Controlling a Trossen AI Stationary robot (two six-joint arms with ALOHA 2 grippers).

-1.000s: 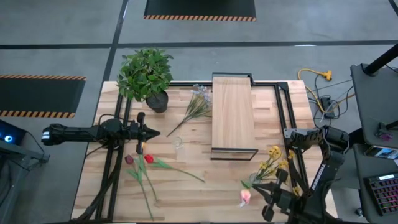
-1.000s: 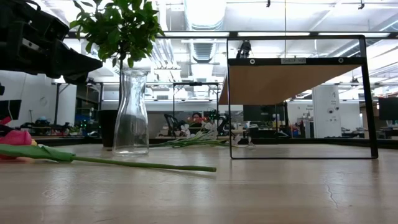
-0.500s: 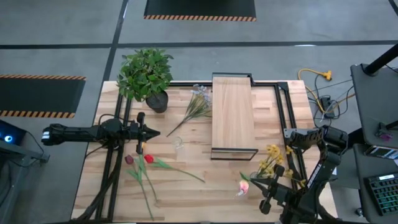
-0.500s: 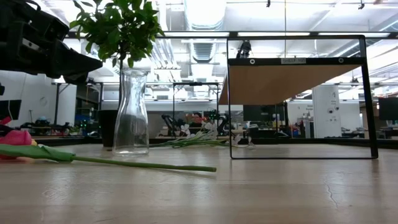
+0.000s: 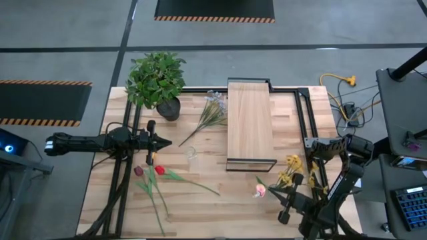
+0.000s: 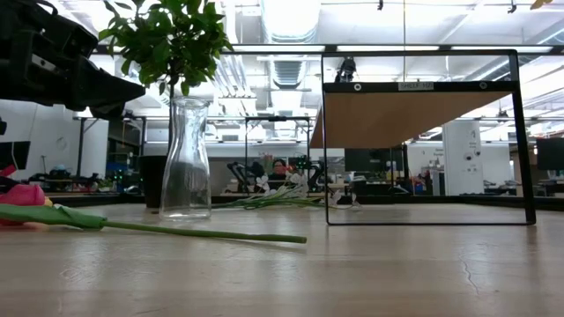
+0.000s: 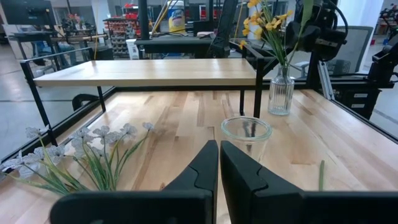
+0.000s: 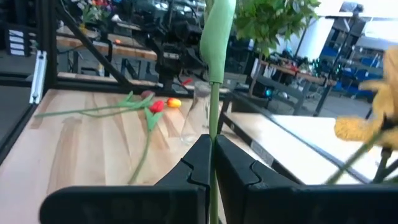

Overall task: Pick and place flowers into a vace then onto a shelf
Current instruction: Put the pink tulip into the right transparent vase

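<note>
Right hand (image 5: pixel 275 194): near the bench's front right corner, fingers pinched on the green stem of a pink tulip (image 5: pixel 259 191), bloom lifted off the bench (image 5: pixel 200 207).
Left hand (image 5: pixel 165 143): at bench left, fingers pressed together, holding nothing, pointing toward the glass vase (image 5: pixel 192 154).
Red tulips (image 5: pixel 150 172): flat on bench, front left.
Pale sprigs (image 5: pixel 212 112): lying just beside the shelf (image 5: pixel 250 123).
Yellow blooms (image 5: pixel 291 170): by right arm.

Right claw (image 5: pixel 279 195) has carried pink tulip (image 5: pixel 259 191) inward.
</note>
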